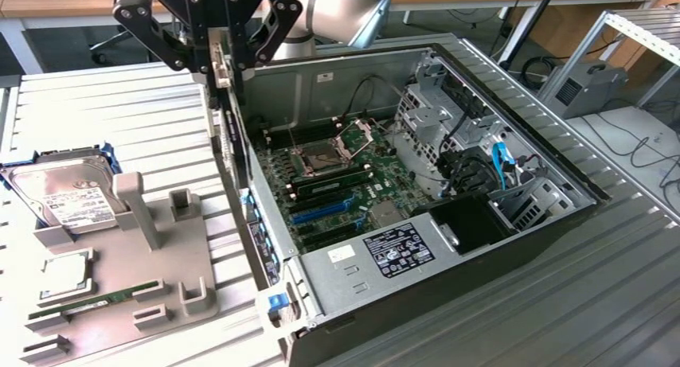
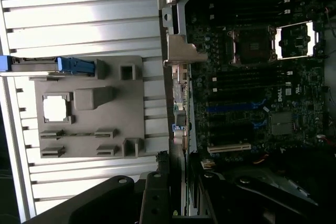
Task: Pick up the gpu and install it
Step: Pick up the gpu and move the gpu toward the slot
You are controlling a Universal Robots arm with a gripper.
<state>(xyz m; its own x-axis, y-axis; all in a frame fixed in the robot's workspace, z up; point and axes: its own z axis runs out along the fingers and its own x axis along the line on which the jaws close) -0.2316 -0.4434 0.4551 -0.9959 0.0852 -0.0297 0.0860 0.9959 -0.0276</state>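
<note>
The gpu point(image 1: 221, 71) is a thin dark card with a silvery bracket, seen edge-on and hanging upright. My black gripper point(image 1: 222, 55) is opening at its top edge, high above the open computer case's point(image 1: 531, 156) wall on the exterior view's left. In the wrist view the gpu point(image 2: 179, 109) runs as a narrow strip with its bracket point(image 2: 178, 51) at the far end, over the case wall beside the motherboard point(image 2: 273, 77). The gripper's fingers are on both sides of the card. Blue expansion slots point(image 1: 324, 212) lie on the motherboard point(image 1: 351, 172) below.
A grey fixture tray point(image 1: 117, 283) lies on the slatted table at the exterior view's left, holding a silver hard drive point(image 1: 62, 196), a processor chip point(image 1: 66, 275) and a green memory stick point(image 1: 94, 302). Drive cages and cables point(image 1: 467, 160) fill the case's far side.
</note>
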